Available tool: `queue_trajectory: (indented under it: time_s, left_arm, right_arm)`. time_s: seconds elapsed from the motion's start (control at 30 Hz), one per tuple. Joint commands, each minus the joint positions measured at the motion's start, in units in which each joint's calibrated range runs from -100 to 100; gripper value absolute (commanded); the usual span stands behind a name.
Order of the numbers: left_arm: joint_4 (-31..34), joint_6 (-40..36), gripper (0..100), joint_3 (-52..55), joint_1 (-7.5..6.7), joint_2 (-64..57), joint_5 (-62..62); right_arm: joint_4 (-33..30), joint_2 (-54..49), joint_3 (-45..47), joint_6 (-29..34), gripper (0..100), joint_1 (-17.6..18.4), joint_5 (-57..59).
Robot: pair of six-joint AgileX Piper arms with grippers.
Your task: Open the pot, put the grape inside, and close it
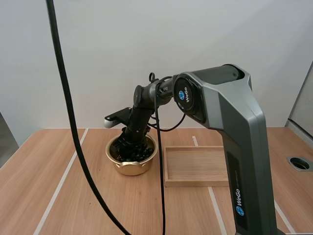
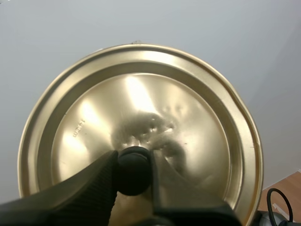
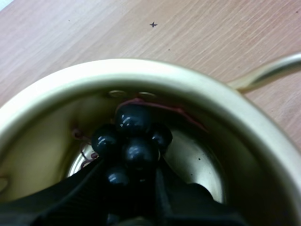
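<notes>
The pot (image 1: pixel 128 169) sits on the table (image 1: pixel 49 186), toward the far edge and a bit left of the middle. The wooden tray (image 1: pixel 195 166) is just beside it on the right. The pot is open, so the first job is done.

The lid (image 2: pixel 141 94) is off the pot. The left gripper (image 2: pixel 133 159) holds it, with its two fingers squeezing the black knob (image 2: pixel 134 176).

The right gripper (image 3: pixel 129 167) reaches down into the pot. Its fingers are pinched on the bunch of grapes (image 3: pixel 134 120). The grapes are inside the pot's rim, but I cannot tell if they touch the bottom.

I think the second job is nearly done. What is left is to let go of the grapes, lift the right arm out, and put the lid on the pot.
</notes>
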Motion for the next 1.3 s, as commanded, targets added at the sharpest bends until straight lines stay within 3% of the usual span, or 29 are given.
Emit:
queue_trajectory:
  time_s: [0.0, 0.33, 0.37, 0.4, 0.53, 1.27]
  left_arm:
    - [0.11, 0.11, 0, -0.32, -0.17, -0.39, -1.1]
    - [0.11, 0.11, 0, -0.32, -0.17, -0.39, -1.1]
    - [0.11, 0.11, 0, -0.32, -0.17, -0.39, -1.1]
    - [0.11, 0.11, 0, -0.32, -0.17, -0.39, -1.1]
    - [0.11, 0.11, 0, -0.32, -0.17, -0.39, -1.1]
    - [0.11, 0.11, 0, -0.32, -0.17, -0.39, -0.73]
  right_arm:
    - [-3.8, 1.3, 1.09, 0.16, 0, -0.21, 4.06]
    - [-3.66, 1.3, 1.09, -0.29, 0, -0.21, 3.92]
    - [-3.54, 1.3, 1.09, -0.29, 5, -0.21, 3.92]
    - [-3.54, 1.3, 1.09, -0.29, 17, -0.21, 3.92]
    - [-3.54, 1.3, 1.09, -0.06, 100, -0.21, 3.01]
    - [-4.73, -2.33, 1.09, 0.62, 100, -0.15, 3.01]
